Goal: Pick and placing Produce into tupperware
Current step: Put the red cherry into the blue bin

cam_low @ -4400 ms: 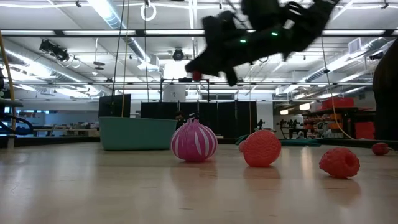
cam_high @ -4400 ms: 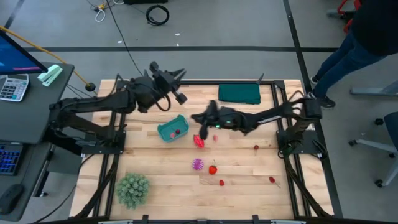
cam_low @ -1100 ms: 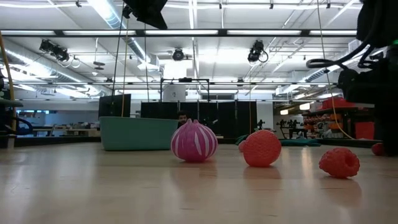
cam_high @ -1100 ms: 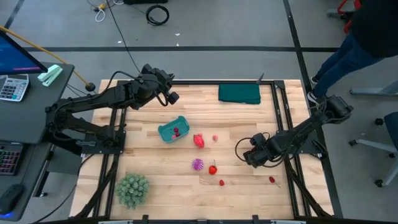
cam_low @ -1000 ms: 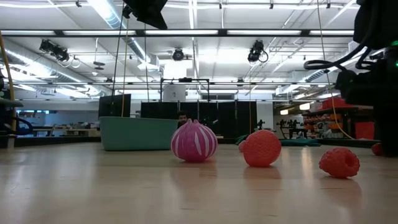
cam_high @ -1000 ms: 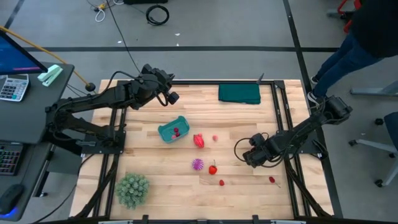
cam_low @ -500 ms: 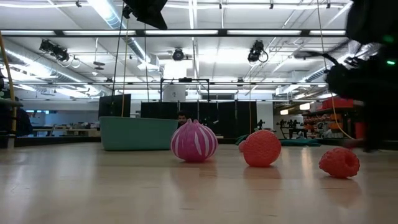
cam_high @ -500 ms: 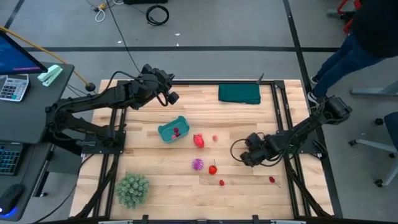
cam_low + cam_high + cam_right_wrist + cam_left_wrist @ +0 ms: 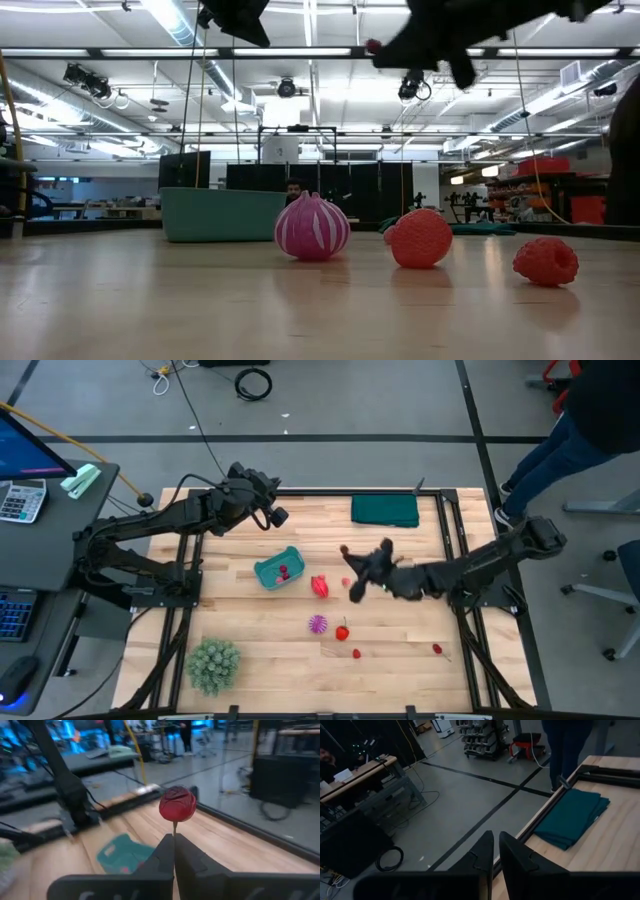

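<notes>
The teal tupperware (image 9: 277, 568) sits left of the table's centre with three red pieces inside; it also shows in the right wrist view (image 9: 122, 854). My right gripper (image 9: 350, 575) hangs high over the table's middle, right of the tupperware, shut on a small red ball with a thin stem (image 9: 177, 804), also seen in the low view (image 9: 372, 46). On the table rest a red piece (image 9: 320, 586), the spiky magenta piece (image 9: 318, 624), a strawberry (image 9: 342, 631) and three tiny red balls (image 9: 356, 654) (image 9: 437, 649). My left gripper (image 9: 272, 515) waits slightly open near the far left. My right gripper pinches the ball's thin stem (image 9: 174, 831) between its two shut fingertips. The red ball stands out beyond the fingertips on that stem, lifted clear of the table. In the low view it shows high above the produce.
A dark green folded cloth (image 9: 385, 510) lies at the far edge, also seen in the left wrist view (image 9: 575, 817). A fuzzy green plant (image 9: 213, 665) stands at the near left corner. A person (image 9: 575, 420) stands beyond the far right corner. Bare wood lies right of the produce.
My right gripper has risen from low over the table's right part and swung left and toward the far edge, toward the tupperware, carrying the small red ball up with it. My left arm has sunk and shifted a little.
</notes>
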